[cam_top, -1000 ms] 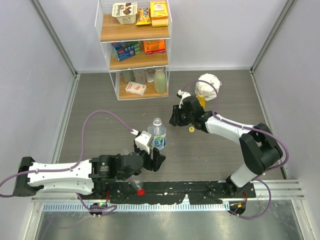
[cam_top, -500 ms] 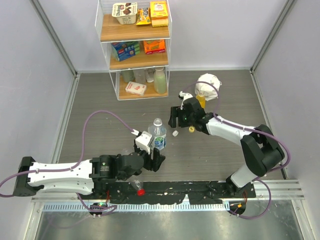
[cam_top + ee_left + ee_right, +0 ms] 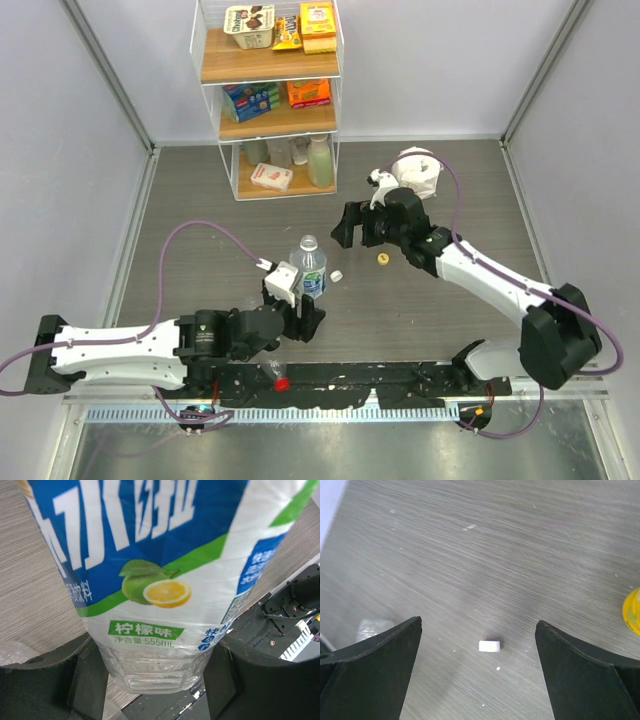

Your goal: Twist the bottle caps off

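The clear bottle with the blue label (image 3: 311, 272) is held up off the table with its neck bare. My left gripper (image 3: 303, 303) is shut on its lower body; in the left wrist view the bottle (image 3: 160, 570) fills the frame between the dark fingers (image 3: 47, 680). On the table just right of the bottle lies a white cap (image 3: 337, 275), and a yellow cap (image 3: 381, 259) lies further right. A red cap (image 3: 282, 382) rests by the near rail. My right gripper (image 3: 343, 228) hovers open and empty above the white cap (image 3: 489, 646).
A white wire shelf (image 3: 268, 105) at the back holds boxes and a pale green bottle (image 3: 320, 160). A crumpled white thing (image 3: 420, 168) lies at the back right. A black rail (image 3: 400, 378) runs along the near edge.
My right gripper opened and let the white cap fall; the cap moved left toward the bottle. The right arm lifted. The left gripper and bottle shifted slightly left.
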Robot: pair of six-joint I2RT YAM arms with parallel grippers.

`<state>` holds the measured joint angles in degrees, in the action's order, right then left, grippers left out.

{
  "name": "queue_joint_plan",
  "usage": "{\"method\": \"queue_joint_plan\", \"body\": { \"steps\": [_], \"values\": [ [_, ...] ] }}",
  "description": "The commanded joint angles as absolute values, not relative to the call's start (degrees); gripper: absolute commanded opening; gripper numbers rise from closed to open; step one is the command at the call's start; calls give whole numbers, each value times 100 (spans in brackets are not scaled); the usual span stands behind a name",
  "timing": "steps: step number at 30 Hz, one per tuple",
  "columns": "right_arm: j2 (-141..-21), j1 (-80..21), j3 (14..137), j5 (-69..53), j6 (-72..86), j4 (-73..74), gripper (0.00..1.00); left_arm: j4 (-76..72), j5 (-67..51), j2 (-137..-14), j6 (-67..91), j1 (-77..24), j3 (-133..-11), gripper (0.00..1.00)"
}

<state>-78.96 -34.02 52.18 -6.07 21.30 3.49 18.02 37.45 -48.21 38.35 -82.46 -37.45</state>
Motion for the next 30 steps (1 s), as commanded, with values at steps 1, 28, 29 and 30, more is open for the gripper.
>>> {"method": "queue_joint_plan", "body": {
  "steps": [1,28,29,30],
  "values": [
    [-7269,-3366,5238,-1379,2162,97,100,1959,4060,-4527,4025,-8253,-3806,0],
    [-6706,-3217,4860,-5625,4280,-3560,100,1415,3401,-4939,3481,-8244,-4078,0],
    [-6706,-3234,4834,-5625,4245,-3542,99,1389,3419,-4974,3472,-8244,-4104,0],
    [-6697,-3260,4825,-5625,4228,-3525,99,1363,3428,-4975,3446,-8253,-4113,0]
  ]
}}
